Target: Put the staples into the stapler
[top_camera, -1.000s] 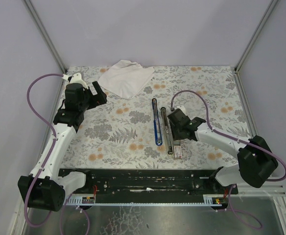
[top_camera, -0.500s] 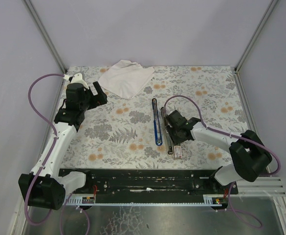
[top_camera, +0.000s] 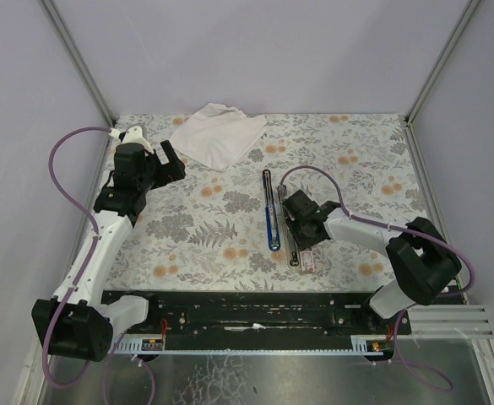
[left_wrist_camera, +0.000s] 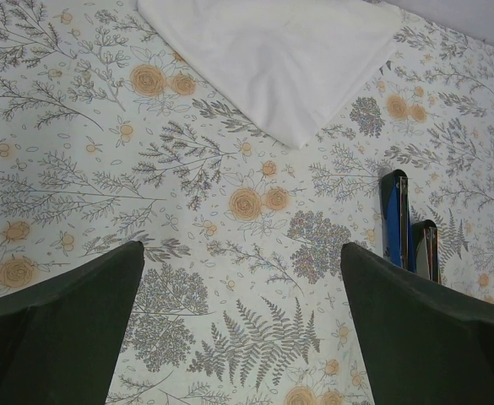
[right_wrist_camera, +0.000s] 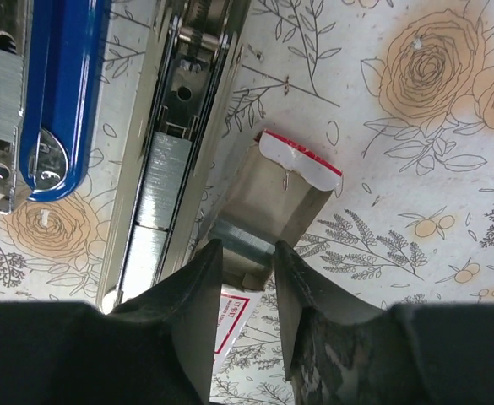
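Note:
A blue stapler [top_camera: 270,218] [right_wrist_camera: 61,84] lies beside a silvery open stapler [top_camera: 291,236] whose channel [right_wrist_camera: 166,169] holds staple strips. Right of it sits the staples box [top_camera: 307,260] [right_wrist_camera: 276,198], open, with a red and white flap [right_wrist_camera: 301,160] and a grey strip of staples [right_wrist_camera: 248,240] inside. My right gripper [top_camera: 303,240] [right_wrist_camera: 247,270] is down over the box. Its jaws stand narrowly apart, one fingertip [right_wrist_camera: 209,270] at each side of the strip; whether they touch it I cannot tell. My left gripper [top_camera: 164,162] [left_wrist_camera: 242,337] hovers wide open over bare cloth at the far left.
A folded white cloth [top_camera: 217,133] [left_wrist_camera: 272,59] lies at the back of the flowered table cover [top_camera: 221,228]. Grey walls and metal posts close in the back and sides. A black rail [top_camera: 247,316] runs along the near edge between the arm bases.
My right gripper has shifted slightly left and down onto the staples box, and its jaws have narrowed. The left arm has not moved.

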Controlling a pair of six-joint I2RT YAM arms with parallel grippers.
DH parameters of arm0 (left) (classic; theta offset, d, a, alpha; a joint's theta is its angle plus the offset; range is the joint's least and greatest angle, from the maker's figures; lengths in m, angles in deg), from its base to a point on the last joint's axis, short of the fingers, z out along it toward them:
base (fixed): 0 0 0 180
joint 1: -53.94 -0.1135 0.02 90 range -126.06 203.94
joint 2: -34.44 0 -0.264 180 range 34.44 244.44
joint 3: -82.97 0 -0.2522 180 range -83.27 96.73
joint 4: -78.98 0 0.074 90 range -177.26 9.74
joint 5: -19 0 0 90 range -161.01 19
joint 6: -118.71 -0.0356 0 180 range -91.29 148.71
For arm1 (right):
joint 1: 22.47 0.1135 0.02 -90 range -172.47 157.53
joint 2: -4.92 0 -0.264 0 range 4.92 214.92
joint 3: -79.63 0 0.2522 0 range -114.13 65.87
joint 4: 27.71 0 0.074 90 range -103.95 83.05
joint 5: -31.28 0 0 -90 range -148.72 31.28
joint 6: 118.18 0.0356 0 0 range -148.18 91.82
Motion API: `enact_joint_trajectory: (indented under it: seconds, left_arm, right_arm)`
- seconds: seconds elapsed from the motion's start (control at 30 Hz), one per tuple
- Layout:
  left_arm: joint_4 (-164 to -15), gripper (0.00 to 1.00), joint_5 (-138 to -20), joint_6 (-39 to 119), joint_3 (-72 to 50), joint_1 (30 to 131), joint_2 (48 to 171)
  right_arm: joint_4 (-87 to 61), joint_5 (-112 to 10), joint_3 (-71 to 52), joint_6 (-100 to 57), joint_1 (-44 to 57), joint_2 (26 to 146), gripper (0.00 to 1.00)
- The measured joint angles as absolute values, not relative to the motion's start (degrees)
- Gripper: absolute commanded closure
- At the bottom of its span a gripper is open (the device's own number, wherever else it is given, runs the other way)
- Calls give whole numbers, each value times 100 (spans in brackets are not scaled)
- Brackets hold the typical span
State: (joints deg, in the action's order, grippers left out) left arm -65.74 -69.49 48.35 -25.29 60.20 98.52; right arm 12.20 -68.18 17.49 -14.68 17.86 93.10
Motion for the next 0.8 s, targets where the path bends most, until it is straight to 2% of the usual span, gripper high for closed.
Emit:
enact_joint_trajectory:
  seconds: [0.27,0.4,0.57,0.8]
  left_arm:
    - [-6576,0,-6953,4835,-2529,6020,9869]
    - [-6576,0,-6960,4835,-2529,6020,9871]
    - [-6576,0,-7012,4837,-2529,6020,9878]
    - [-6576,0,-7060,4837,-2529,6020,9878]
  right_arm:
    - [1119,-7043,1596,-1116,1773,9518,67]
    - [1095,-7172,1534,-891,1738,9579,63]
    - [1097,-7154,1510,-882,1717,9579,54]
    - [1172,-7104,1362,-1348,1714,9588,52]
